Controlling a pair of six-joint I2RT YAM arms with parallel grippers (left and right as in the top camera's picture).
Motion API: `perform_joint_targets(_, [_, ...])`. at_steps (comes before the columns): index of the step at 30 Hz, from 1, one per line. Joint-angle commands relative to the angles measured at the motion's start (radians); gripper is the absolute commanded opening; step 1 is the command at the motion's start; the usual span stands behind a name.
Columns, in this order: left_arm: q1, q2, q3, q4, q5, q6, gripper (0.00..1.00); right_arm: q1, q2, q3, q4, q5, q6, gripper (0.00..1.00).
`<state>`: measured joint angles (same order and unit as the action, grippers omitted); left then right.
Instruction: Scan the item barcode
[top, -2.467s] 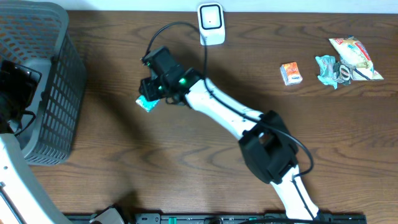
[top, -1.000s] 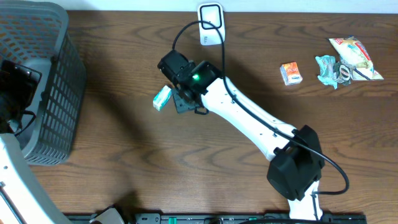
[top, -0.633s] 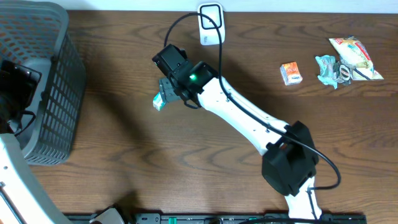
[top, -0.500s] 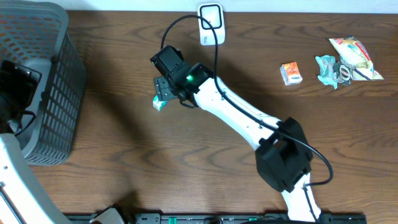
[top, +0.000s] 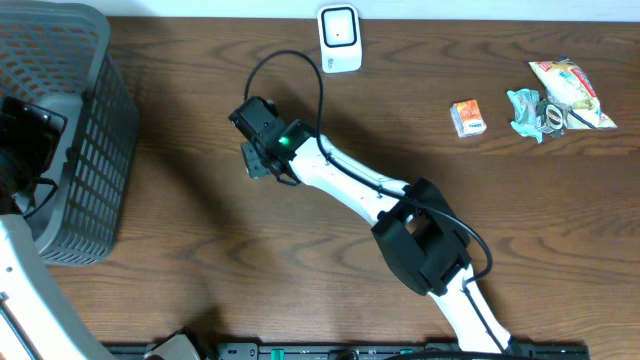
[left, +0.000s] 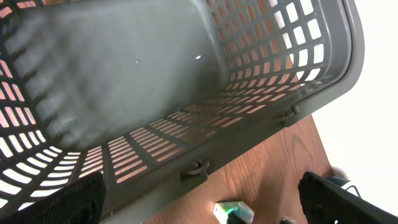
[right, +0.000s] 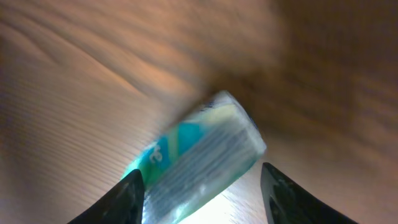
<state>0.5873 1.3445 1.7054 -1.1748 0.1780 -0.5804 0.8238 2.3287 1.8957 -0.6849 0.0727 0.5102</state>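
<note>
Pickup step, by the look: right gripper sits low over the teal packet on the table at about 10 o'clock of centre, jaws half-closed astride it, can't tell if they bite yet. Next needs a firm pinch, lift, then a carry to the scanner at 1 o'clock, barcode facing it. The right arm reaches long from the 6 o'clock edge, wrist down; left gripper hangs over the basket, jaws wide, empty.

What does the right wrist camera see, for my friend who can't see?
A blurry teal-and-white packet lies on the brown wooden table, close up. The right gripper's two dark fingertips stand apart on either side of it.
</note>
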Motion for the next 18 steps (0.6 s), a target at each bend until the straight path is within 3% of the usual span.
perform_joint_targets(1, [0.003, -0.005, 0.014, -0.002, -0.005, -0.008, 0.98, -0.013, 0.006, 0.004, -0.077, 0.103, 0.010, 0.52])
perform_joint_targets(18, [0.003, -0.005, 0.014, -0.002, -0.005, -0.008, 0.98, -0.042, -0.116, 0.004, -0.605, 0.221, 0.010, 0.45])
